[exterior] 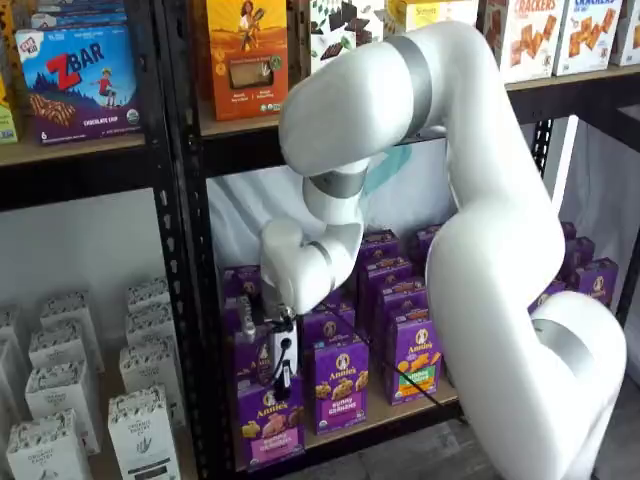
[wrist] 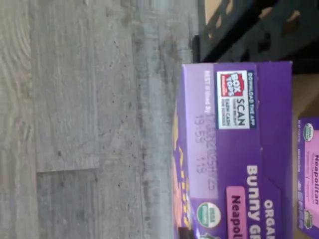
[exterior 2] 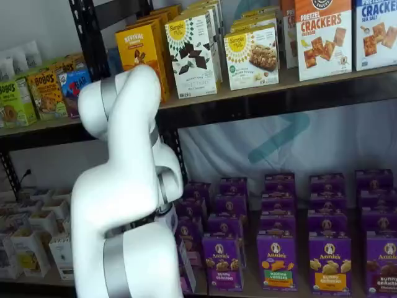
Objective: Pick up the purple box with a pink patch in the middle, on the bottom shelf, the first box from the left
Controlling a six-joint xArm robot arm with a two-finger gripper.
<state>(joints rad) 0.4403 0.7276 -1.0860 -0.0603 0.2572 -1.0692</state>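
Note:
The purple box [exterior: 268, 425] with its pink patch stands at the left end of the bottom shelf [exterior: 385, 413], at the front edge. My gripper [exterior: 282, 385] hangs over its top, and the black fingers reach down across its upper front with no gap showing, shut on the box. The wrist view shows the same box's top face [wrist: 234, 149] from very close, with its Box Tops label and a pink "Neapolitan" panel. In a shelf view the white arm [exterior 2: 124, 205] hides the gripper, and only a tilted purple edge [exterior 2: 188, 270] shows beside it.
Rows of similar purple cartons [exterior: 340, 385] fill the shelf to the right, one with an orange-and-green panel [exterior: 415, 360]. A black upright [exterior: 190, 300] stands just left of the box. White cartons [exterior: 60, 400] fill the left bay. Grey plank floor [wrist: 75, 124] lies below.

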